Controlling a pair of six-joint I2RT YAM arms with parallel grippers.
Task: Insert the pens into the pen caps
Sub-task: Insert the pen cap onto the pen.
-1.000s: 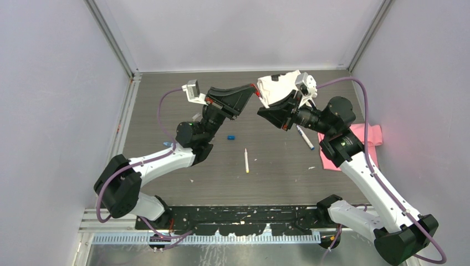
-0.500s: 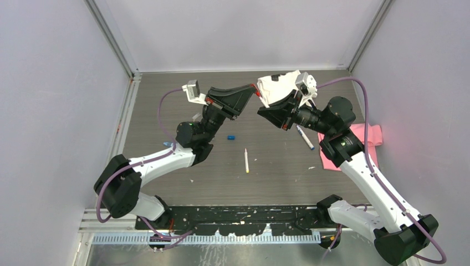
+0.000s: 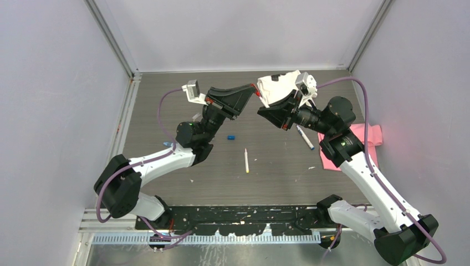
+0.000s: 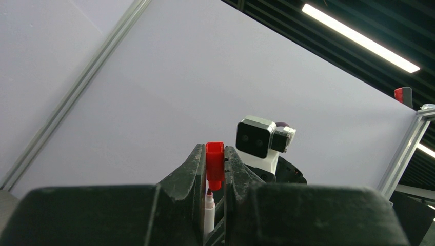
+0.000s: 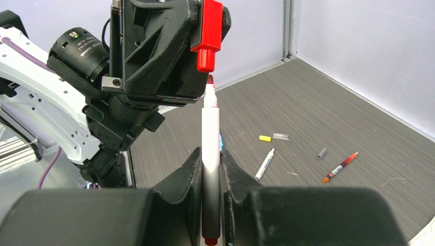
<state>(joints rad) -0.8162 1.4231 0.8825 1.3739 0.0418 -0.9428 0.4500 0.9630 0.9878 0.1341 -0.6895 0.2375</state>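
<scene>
My left gripper [image 4: 214, 151] is shut on a red pen cap [image 4: 215, 164], held high above the table with its open end facing the right gripper. My right gripper [image 5: 210, 154] is shut on a white pen [image 5: 210, 128] with a red tip, which points straight at the red pen cap [image 5: 208, 31]. The tip sits just short of the cap's mouth, with a small gap between them. In the top view the left gripper [image 3: 252, 91] and the right gripper [image 3: 260, 112] meet nose to nose over the back of the table, the red pen cap [image 3: 256, 86] between them.
On the table lie a yellow-tipped pen [image 3: 246, 160], a blue cap [image 3: 231, 136], a blue-tipped pen [image 3: 304, 137] and a pink cloth [image 3: 360, 138]. The right wrist view shows a yellow cap [image 5: 264, 138], a grey cap [image 5: 321, 152], a white pen [image 5: 264, 164] and a dark red pen [image 5: 339, 167].
</scene>
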